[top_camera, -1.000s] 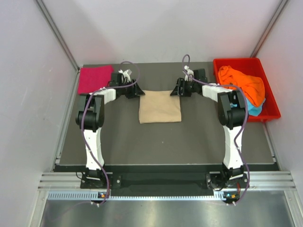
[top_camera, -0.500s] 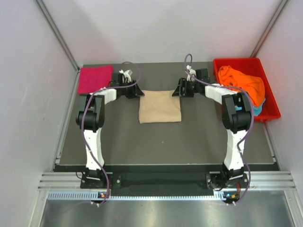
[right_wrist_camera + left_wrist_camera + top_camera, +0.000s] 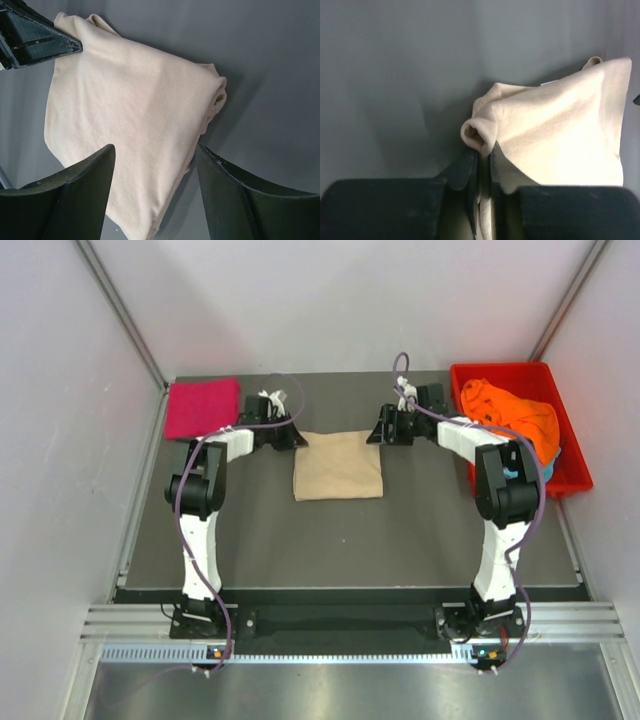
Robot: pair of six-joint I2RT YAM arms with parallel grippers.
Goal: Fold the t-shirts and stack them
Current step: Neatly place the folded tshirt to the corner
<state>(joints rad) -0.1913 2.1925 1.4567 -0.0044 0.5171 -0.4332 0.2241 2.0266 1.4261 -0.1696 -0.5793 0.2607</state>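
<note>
A folded beige t-shirt point(image 3: 338, 466) lies flat at the middle of the table. My left gripper point(image 3: 299, 440) is at its far left corner and is shut on a pinched fold of the cloth point(image 3: 482, 135). My right gripper point(image 3: 373, 436) hangs open over the far right corner, its fingers point(image 3: 85, 185) spread either side of the beige cloth point(image 3: 135, 110) with nothing between them gripped. A magenta-pink t-shirt point(image 3: 203, 408) lies folded at the far left. An orange t-shirt point(image 3: 515, 415) is heaped on a light blue one point(image 3: 540, 474) at the right.
The red tray point(image 3: 500, 371) at the far right holds the orange and light blue shirts. White walls enclose the dark table point(image 3: 350, 540) on three sides. My left gripper's black finger point(image 3: 35, 35) shows in the right wrist view's upper left corner.
The left jaws have closed onto the beige shirt's far left corner. The left gripper has shifted a little right, the right gripper hardly at all.
</note>
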